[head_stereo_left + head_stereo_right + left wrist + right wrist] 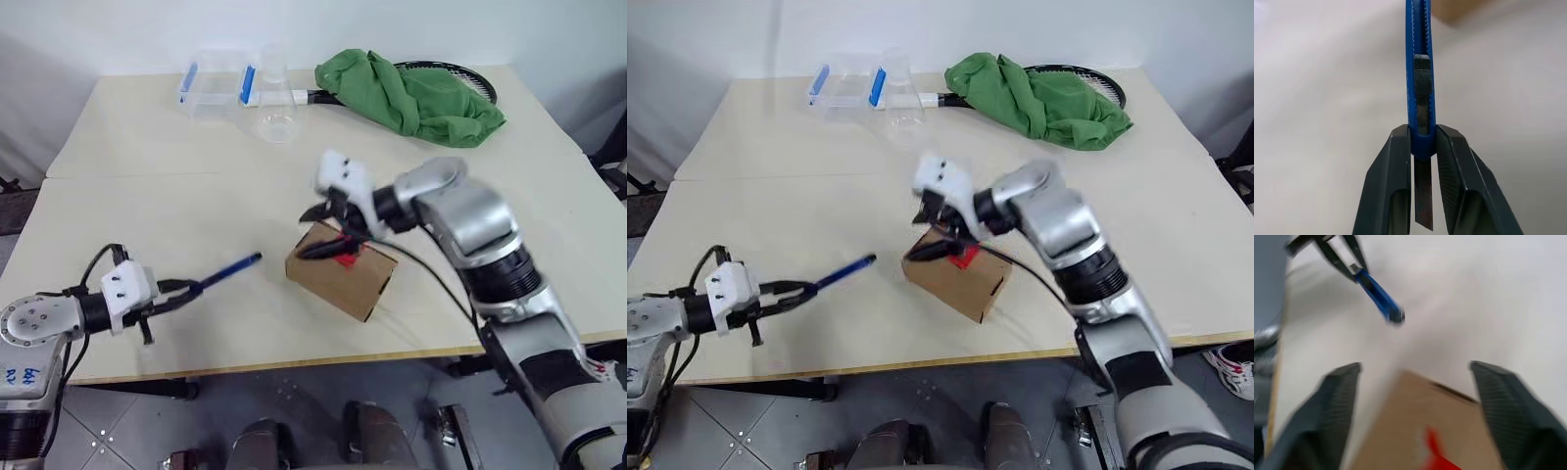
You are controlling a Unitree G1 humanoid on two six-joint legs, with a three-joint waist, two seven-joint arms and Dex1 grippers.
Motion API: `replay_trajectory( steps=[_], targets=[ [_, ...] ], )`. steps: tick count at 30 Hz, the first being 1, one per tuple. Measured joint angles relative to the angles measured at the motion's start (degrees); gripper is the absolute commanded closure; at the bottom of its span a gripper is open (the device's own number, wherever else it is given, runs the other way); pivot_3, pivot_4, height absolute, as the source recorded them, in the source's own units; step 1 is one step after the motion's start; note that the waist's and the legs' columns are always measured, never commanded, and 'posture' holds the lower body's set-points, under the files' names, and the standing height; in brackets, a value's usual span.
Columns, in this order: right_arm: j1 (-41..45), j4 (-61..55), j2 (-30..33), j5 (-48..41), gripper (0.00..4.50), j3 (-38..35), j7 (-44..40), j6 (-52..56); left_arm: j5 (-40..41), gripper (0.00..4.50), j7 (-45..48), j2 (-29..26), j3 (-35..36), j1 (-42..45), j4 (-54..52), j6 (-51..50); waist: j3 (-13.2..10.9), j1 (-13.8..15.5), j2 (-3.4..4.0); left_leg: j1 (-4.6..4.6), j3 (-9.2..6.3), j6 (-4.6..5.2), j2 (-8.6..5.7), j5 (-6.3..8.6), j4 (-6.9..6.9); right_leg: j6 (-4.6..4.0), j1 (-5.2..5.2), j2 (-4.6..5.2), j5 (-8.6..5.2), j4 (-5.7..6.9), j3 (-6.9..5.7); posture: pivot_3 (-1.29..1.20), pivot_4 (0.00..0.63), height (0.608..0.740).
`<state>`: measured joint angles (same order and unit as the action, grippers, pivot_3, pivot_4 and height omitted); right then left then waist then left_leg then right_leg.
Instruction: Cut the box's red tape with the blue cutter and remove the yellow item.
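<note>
The box (345, 279), a small brown carton, sits near the table's front edge with the red tape (345, 259) on its top. My right gripper (328, 233) hovers just above the box's top, pointing left, open, with nothing between its fingers (1337, 401); the box (1415, 431) and red tape (1435, 453) lie below the open fingers. To the left of the box, my left gripper (1422, 137) is shut on the blade end of the blue cutter (227, 271), which is held above the table with its rear end aimed at the box. The yellow item is hidden.
At the table's back stand a clear plastic container with blue clips (217, 86) and a clear cup (277, 113). A green cloth (411, 98) lies over a racket (470, 76) at the back right. The table's front edge (294, 362) runs close below the box.
</note>
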<state>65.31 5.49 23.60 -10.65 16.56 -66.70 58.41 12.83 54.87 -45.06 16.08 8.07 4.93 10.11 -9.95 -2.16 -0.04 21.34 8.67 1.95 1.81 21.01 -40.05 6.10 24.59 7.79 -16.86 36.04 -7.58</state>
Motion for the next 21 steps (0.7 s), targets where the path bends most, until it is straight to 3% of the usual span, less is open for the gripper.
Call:
replay_trajectory(
  steps=[9, 15, 21],
  targets=[
    [6.7, 8.1, -4.3, -8.0, 0.02, -7.2, 6.0, 13.5, -2.4, 3.83, -8.1, 8.0, -2.4, 5.0, 3.3, 9.6, 0.0, -0.6, -0.07, 0.04, -0.05, 0.06, -0.07, 0.04, 0.05, 0.06, -0.01, 0.02, 0.04, 0.00, -0.14, 0.00, 0.150, 0.740],
    [8.2, 13.5, -8.0, -8.9, 0.02, -7.3, 9.7, 12.4, -2.5, 3.83, -9.9, 11.6, -5.2, 5.9, 3.3, 10.1, 0.0, -1.1, -0.07, 0.04, -0.05, 0.06, -0.05, 0.03, 0.05, 0.07, 0.00, 0.00, 0.04, 0.00, -0.16, 0.00, 0.150, 0.740],
    [11.3, 21.0, -10.4, -8.7, 0.02, -2.2, 7.6, 8.5, -1.6, 3.83, -8.4, 14.1, -8.8, 6.0, 2.9, 10.1, 0.0, -1.3, -0.07, 0.05, -0.05, 0.06, -0.05, 0.03, 0.05, 0.07, 0.00, -0.02, 0.04, -0.01, -0.16, 0.00, 0.150, 0.740]
  ],
)
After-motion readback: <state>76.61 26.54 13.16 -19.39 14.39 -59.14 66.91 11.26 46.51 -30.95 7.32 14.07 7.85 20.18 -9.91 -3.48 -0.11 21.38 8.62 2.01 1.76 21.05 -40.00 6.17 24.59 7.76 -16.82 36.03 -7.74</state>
